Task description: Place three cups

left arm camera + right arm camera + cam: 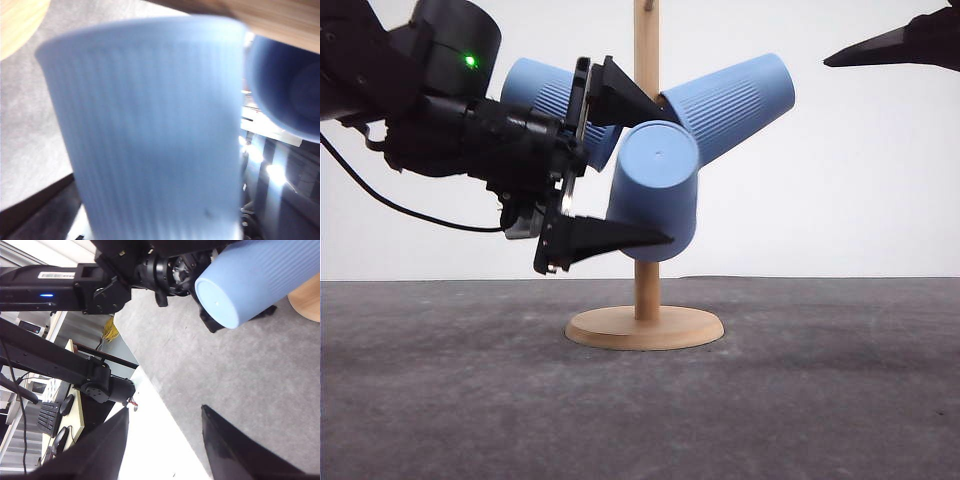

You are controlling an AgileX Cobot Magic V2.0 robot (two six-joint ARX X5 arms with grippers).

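Observation:
Three light-blue ribbed cups hang around the wooden stand's [646, 327] pole. One cup [542, 90] tilts left behind my left arm, and another cup [740, 95] tilts up to the right. The third cup [655, 200] sits in front of the pole with its flat bottom toward the camera. My left gripper [668, 178] is open, one finger above and one below this front cup. It looms close in the left wrist view as a ribbed cup [150, 130], with a thin gap at its side. My right gripper [840, 58] hovers open at the upper right, holding nothing [165, 409].
The stand's round wooden base [645, 328] rests on the grey table [800, 400]. The left arm's black body [450, 110] and cable fill the upper left. A white wall stands behind. In the right wrist view, desks and equipment [55, 425] lie beyond the table edge.

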